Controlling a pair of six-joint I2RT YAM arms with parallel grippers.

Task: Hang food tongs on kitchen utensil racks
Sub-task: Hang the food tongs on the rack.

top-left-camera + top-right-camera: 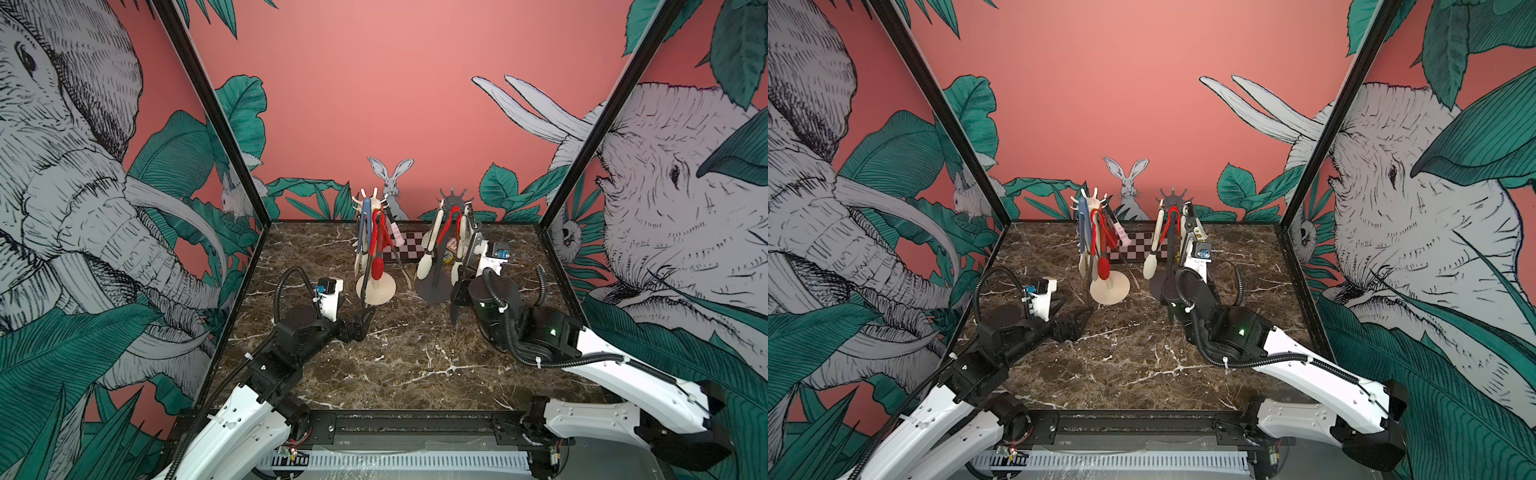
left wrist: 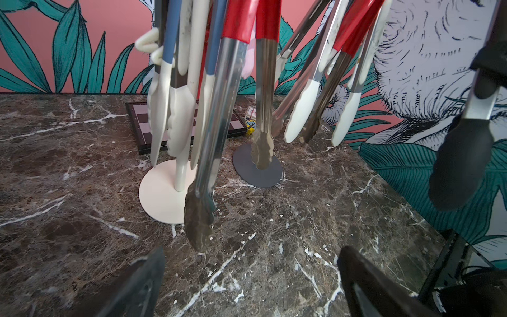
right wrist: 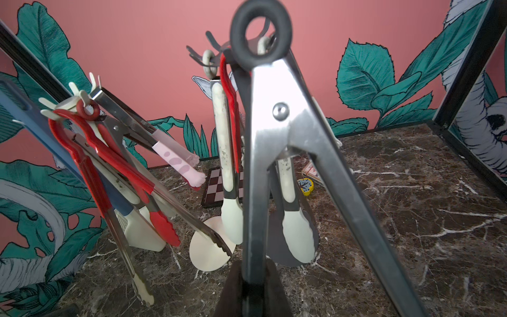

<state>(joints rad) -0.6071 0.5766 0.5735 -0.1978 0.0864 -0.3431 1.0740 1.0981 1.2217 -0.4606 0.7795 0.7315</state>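
- Food tongs (image 3: 274, 131) in play: a steel pair with a black loop ring and black tips. The other pairs look hung already, so I'd call this the last hook-up.
- left gripper (image 2: 252, 260): jaws wide apart, nothing in them, low over the marble table (image 2: 315, 219). Idle, by my read.
- cream rack (image 1: 384, 291): just ahead of the left fingertips. Thin pole, round flat base. It carries blue, red-sleeved steel and pink-tipped pairs, with scalloped steel ends dangling near the base.
- dark grey rack (image 1: 454, 199): just beyond the right gripper, behind the held pair. Same build, matte finish, upturned prongs (image 3: 196, 53). Cream-tipped and red pairs hang on it.
- right gripper (image 3: 252, 286): clamped low on one smooth steel arm. The ring (image 3: 282, 27) sits straight up from the fingers, at prong height.
- One prong shows through the ring; can't tell if it's seated.
- Next move: a small lift and lower so the ring drops over a prong, then release. The metal is slick and the free arm is splayed, so the pair may swing or twist in the grip.
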